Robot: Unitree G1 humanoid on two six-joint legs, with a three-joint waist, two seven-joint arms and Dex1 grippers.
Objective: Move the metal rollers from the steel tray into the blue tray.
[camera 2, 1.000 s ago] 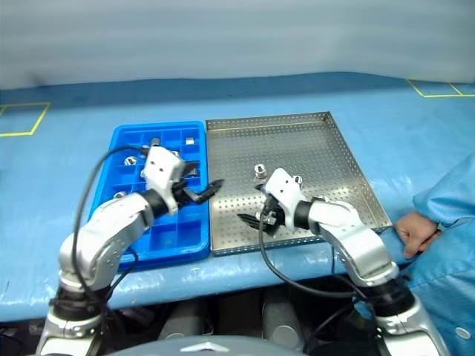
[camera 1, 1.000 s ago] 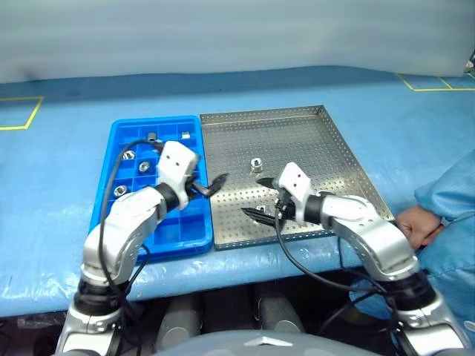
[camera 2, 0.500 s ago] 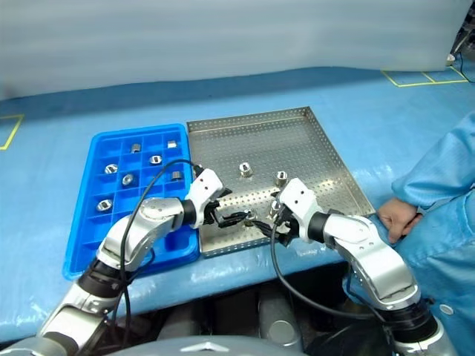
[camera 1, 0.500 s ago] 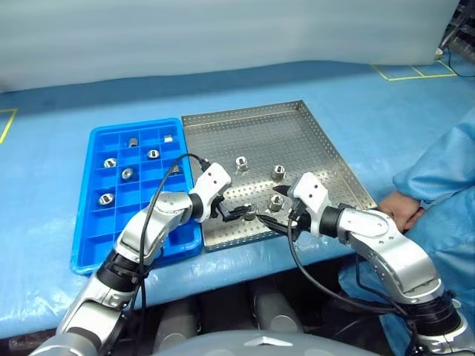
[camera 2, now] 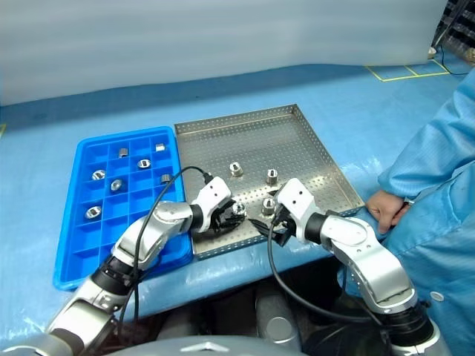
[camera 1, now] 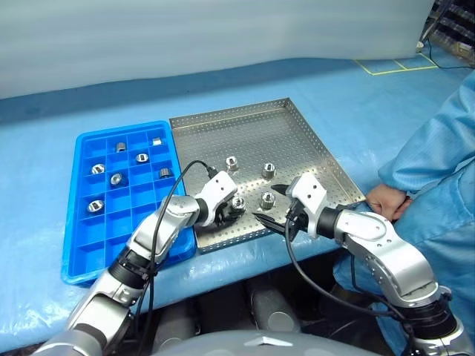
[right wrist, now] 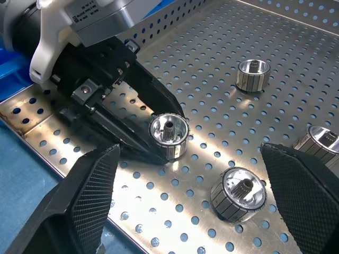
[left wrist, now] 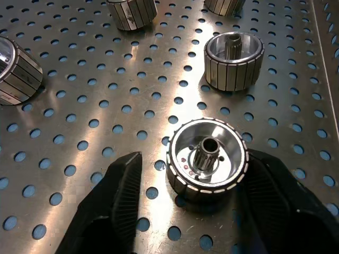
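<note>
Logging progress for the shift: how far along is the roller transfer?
Done: seven metal rollers sit in compartments of the blue tray. In hand: the left gripper has its fingers either side of one roller on the steel tray; one touches it, the other stands apart, and the roller is not lifted. Left: that one plus four more on the steel tray. The right gripper is open, holding nothing.

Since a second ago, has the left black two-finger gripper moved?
Yes. The left gripper left the blue tray edge, crossing onto the steel tray around a metal roller.
</note>
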